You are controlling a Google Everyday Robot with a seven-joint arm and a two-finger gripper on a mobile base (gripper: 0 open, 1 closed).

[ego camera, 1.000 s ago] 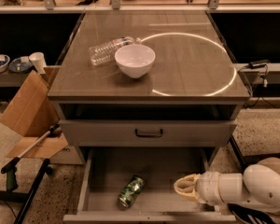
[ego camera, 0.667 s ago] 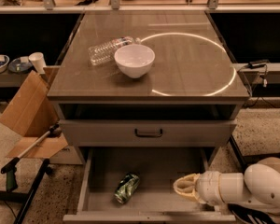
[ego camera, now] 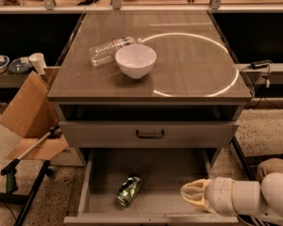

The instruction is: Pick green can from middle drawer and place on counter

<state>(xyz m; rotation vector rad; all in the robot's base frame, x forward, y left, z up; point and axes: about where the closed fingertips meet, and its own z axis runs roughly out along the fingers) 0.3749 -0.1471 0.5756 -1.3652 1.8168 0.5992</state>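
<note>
The green can [ego camera: 129, 190] lies on its side on the grey floor of the open middle drawer [ego camera: 165, 171], left of centre and near the front edge. My gripper [ego camera: 192, 194] reaches in from the right at the drawer's front right part. It is level with the can, about a can's length to its right, and not touching it. The counter [ego camera: 193, 55] is the glossy brown-grey top above, with a bright ring-shaped reflection.
A white bowl [ego camera: 135, 60] and a clear plastic bottle [ego camera: 106, 51] lie on the counter's left half. A closed drawer front with a black handle [ego camera: 150, 133] sits above the open drawer. A cardboard box [ego camera: 26, 112] and a grabber tool [ego camera: 23, 157] stand left of the cabinet.
The can has shifted a little to the left and turned slightly on the drawer floor. My gripper has moved up and a little to the right at the drawer's front right.
</note>
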